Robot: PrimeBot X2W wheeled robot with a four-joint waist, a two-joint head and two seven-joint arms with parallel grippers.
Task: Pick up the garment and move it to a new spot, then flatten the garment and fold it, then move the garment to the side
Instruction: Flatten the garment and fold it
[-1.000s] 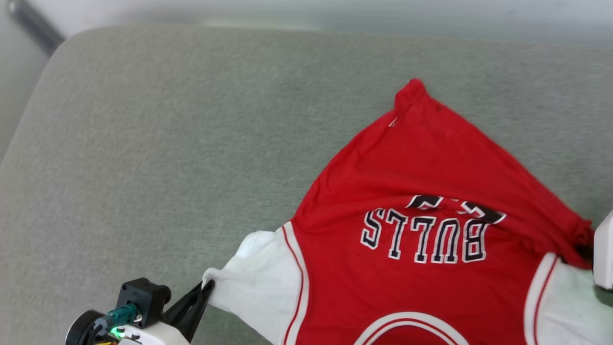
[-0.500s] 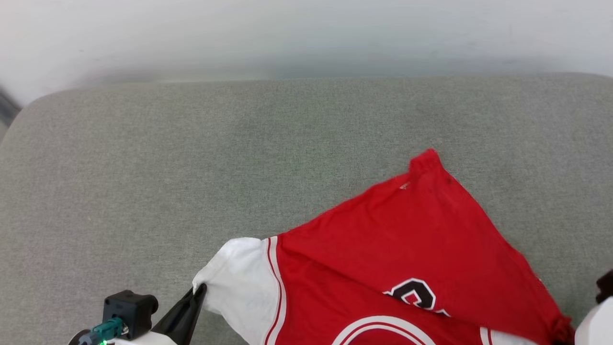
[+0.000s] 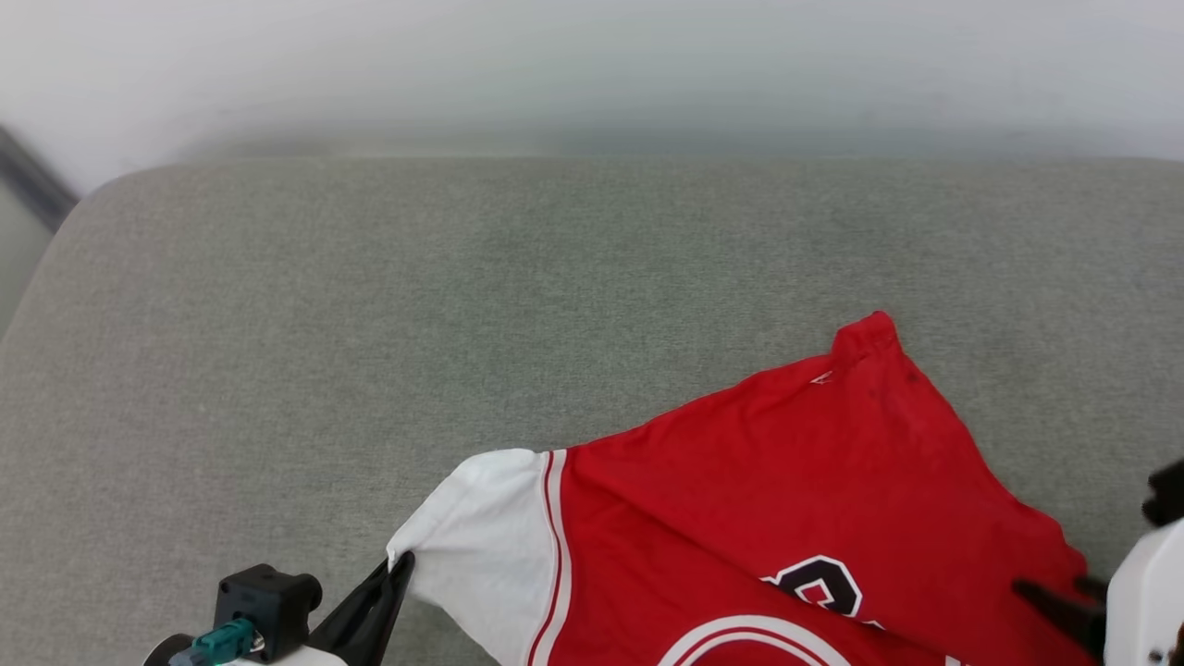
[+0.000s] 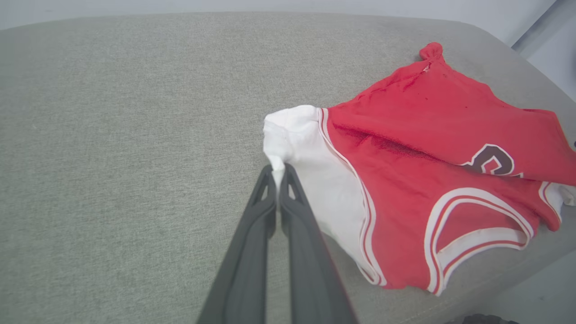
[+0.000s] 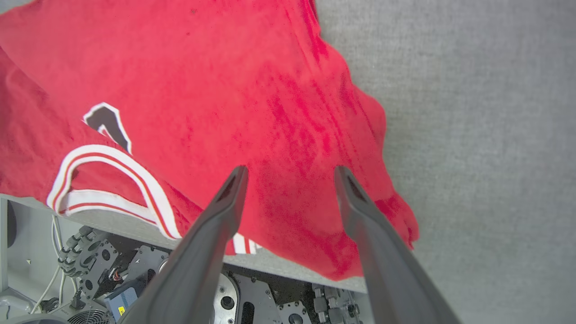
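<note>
Left wrist view: our left hand (image 4: 278, 173) grips the garment's (image 4: 396, 180) white sleeve on the worktop (image 4: 112, 135). Our right hand (image 5: 290, 173), released, should clamp the doubled-over red edge before we spread it.
</note>
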